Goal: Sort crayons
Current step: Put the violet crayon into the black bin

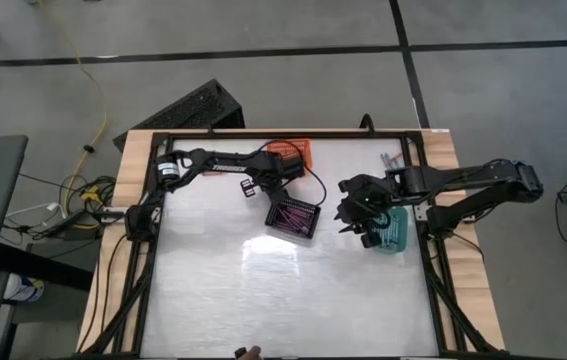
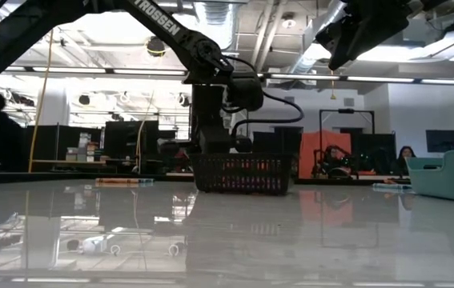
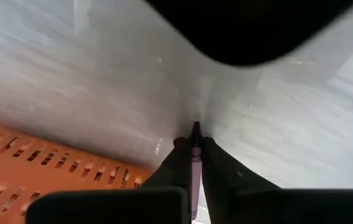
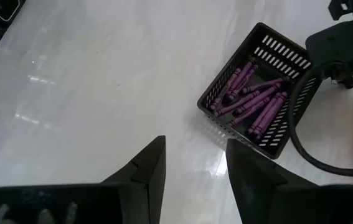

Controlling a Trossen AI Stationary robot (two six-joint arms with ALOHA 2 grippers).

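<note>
Pick-up step: the left gripper, by the orange basket at the bench's far edge, has its fingers clamped on a purple crayon — next, I judge, a carry to the black basket — while the right gripper waits, fingers apart.

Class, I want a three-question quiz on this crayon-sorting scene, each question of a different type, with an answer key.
1. True or false: the black basket holds purple crayons.
2. Multiple choice: what is pinched between the fingers of the left gripper? A) a teal crayon B) a purple crayon C) nothing
3. Fill in: in the high view, the right gripper hangs beside the ____ basket.

Key: 1 true; 2 B; 3 teal. The left gripper works next to the orange basket; the right gripper's fingers stand open, holding nothing.
</note>
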